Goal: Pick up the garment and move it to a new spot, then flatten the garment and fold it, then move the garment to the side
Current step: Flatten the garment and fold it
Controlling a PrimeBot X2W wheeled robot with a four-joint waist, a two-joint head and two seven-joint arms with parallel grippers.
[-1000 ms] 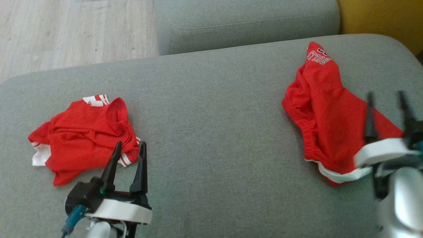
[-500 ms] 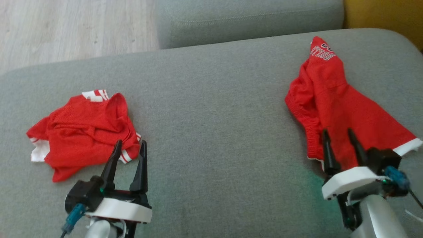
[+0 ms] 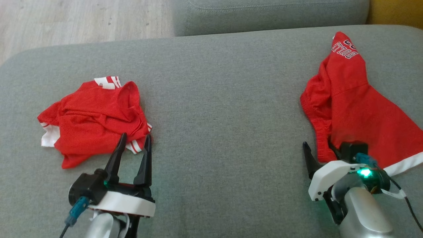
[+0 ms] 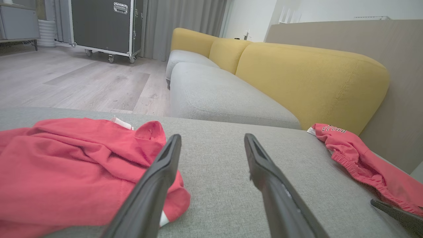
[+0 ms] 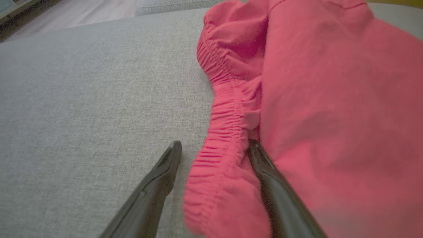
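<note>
The right gripper (image 5: 214,145) has its fingers spread, one over the bare grey sofa cushion (image 3: 224,115) and the other tucked under the red shorts (image 3: 357,112), so the elastic waistband sits between them. The rest of the shorts lies ahead and to its right. The left gripper (image 3: 136,137) is spread too and holds nothing, its tips just beside a crumpled red shirt (image 3: 96,122) lying ahead to its left.
</note>
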